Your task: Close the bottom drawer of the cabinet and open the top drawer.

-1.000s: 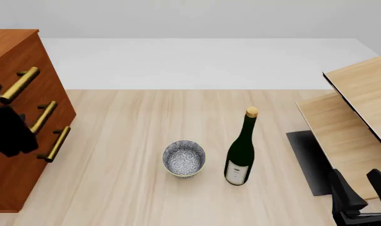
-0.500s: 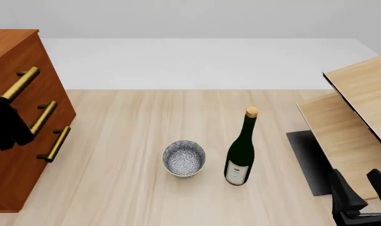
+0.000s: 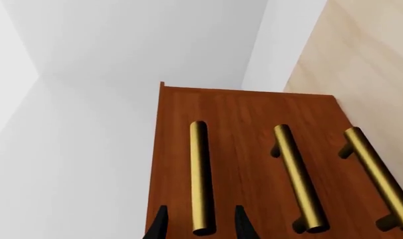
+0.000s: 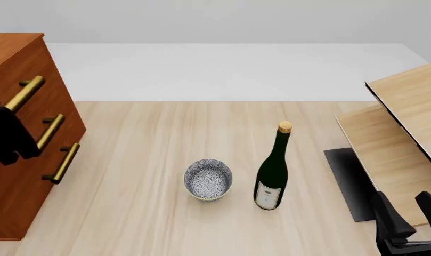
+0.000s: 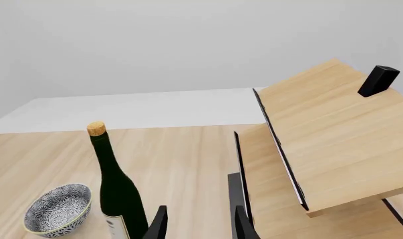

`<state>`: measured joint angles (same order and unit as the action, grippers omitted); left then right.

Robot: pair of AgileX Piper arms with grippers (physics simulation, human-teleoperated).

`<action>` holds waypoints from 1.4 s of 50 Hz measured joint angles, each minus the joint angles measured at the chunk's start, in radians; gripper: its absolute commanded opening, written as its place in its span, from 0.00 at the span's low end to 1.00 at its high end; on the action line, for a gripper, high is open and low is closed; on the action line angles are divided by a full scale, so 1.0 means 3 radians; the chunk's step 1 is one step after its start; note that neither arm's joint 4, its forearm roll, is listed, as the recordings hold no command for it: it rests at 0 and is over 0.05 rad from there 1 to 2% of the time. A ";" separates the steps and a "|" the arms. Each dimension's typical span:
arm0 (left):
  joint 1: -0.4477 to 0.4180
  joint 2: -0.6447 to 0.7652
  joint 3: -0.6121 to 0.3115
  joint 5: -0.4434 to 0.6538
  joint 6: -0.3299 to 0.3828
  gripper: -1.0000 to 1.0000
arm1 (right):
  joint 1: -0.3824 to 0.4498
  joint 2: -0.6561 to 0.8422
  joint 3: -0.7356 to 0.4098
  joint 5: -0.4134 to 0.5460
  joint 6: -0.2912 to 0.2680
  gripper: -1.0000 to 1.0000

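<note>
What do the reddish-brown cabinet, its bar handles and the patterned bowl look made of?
Reddish-brown cabinet: apparently wood, smooth finish, faint grain visible. Bar handles: seemingly brushed brass, gold metallic sheen. Patterned bowl: probably glazed ceramic, fine blue-grey print; a render, so uncertain.

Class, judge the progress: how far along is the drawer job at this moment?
Done: the bottom drawer looks closed, flush with the cabinet. In hand: the left gripper is open, straddling the top drawer handle. Left: grip and pull it out. The right gripper is open and idle.

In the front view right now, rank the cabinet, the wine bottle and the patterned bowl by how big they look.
1. cabinet, largest though partly cut off
2. wine bottle
3. patterned bowl, smallest
</note>
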<state>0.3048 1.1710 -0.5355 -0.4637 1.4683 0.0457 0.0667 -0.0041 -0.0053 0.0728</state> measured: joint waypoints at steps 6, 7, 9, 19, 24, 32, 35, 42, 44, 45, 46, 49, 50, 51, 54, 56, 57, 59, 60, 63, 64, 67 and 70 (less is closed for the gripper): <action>0.0003 0.0008 -0.0001 0.0001 -0.0015 0.00 | -0.0002 0.0004 0.0000 -0.0004 0.0000 1.00; 0.0003 0.0008 0.0000 0.0001 -0.0017 0.00 | -0.0002 0.0005 0.0001 -0.0005 0.0000 1.00; 0.0004 0.0008 0.0000 -0.0001 -0.0020 0.00 | -0.0003 0.0007 0.0001 -0.0008 0.0001 1.00; -0.0001 0.0001 -0.0006 0.0017 -0.0029 0.00 | -0.0004 0.0018 0.0001 -0.0018 0.0004 1.00; -0.0014 -0.0006 -0.0008 0.0028 -0.0030 0.00 | -0.0006 0.0018 0.0001 -0.0019 0.0006 1.00; -0.0042 -0.0015 0.0001 0.0026 -0.0016 0.00 | -0.0007 0.0010 0.0001 -0.0011 0.0008 1.00; -0.0058 -0.0021 0.0006 0.0026 -0.0011 0.00 | -0.0007 0.0010 0.0001 -0.0010 0.0009 1.00; -0.0102 -0.0035 0.0012 0.0035 0.0002 0.00 | -0.0007 0.0015 0.0002 -0.0014 0.0013 1.00; -0.0118 -0.0040 0.0014 0.0039 0.0005 0.00 | -0.0008 0.0016 0.0002 -0.0015 0.0014 1.00; -0.0127 -0.0043 0.0016 0.0040 0.0008 0.00 | -0.0009 0.0017 0.0002 -0.0016 0.0015 1.00; -0.0135 -0.0045 0.0017 0.0040 0.0010 0.00 | -0.0009 0.0019 0.0002 -0.0017 0.0016 1.00; -0.0162 -0.0053 0.0022 0.0044 0.0016 0.00 | -0.0009 0.0026 0.0001 -0.0024 0.0018 1.00; -0.0171 -0.0055 0.0023 0.0044 0.0019 0.00 | -0.0010 0.0028 0.0001 -0.0026 0.0018 1.00; -0.0180 -0.0057 0.0025 0.0044 0.0021 0.00 | -0.0010 0.0031 0.0001 -0.0028 0.0019 1.00; -0.0211 -0.0060 0.0026 0.0042 0.0029 0.00 | -0.0011 0.0037 0.0000 -0.0033 0.0021 1.00; -0.0233 -0.0059 0.0025 0.0043 0.0032 0.00 | -0.0012 0.0042 -0.0001 -0.0037 0.0022 1.00; -0.0244 -0.0058 0.0024 0.0042 0.0035 0.00 | -0.0012 0.0044 -0.0001 -0.0039 0.0023 1.00; -0.0257 -0.0060 0.0022 0.0042 0.0039 0.00 | -0.0013 0.0048 -0.0002 -0.0043 0.0025 1.00; -0.0267 -0.0056 0.0019 0.0041 0.0040 0.00 | -0.0013 0.0049 -0.0002 -0.0043 0.0026 1.00; -0.0298 -0.0040 0.0007 0.0033 0.0045 0.00 | -0.0013 0.0052 -0.0003 -0.0045 0.0028 1.00; -0.0308 -0.0032 0.0003 0.0028 0.0047 0.00 | -0.0013 0.0052 -0.0003 -0.0046 0.0029 1.00; -0.0345 0.0002 -0.0015 0.0010 0.0052 0.00 | -0.0013 0.0053 -0.0004 -0.0046 0.0031 1.00; -0.0387 0.0043 -0.0038 -0.0011 0.0057 0.00 | -0.0014 0.0053 -0.0005 -0.0045 0.0033 1.00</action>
<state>0.1887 1.1838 -0.5469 -0.4672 1.4853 0.0415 0.0827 -0.0055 -0.0189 0.0828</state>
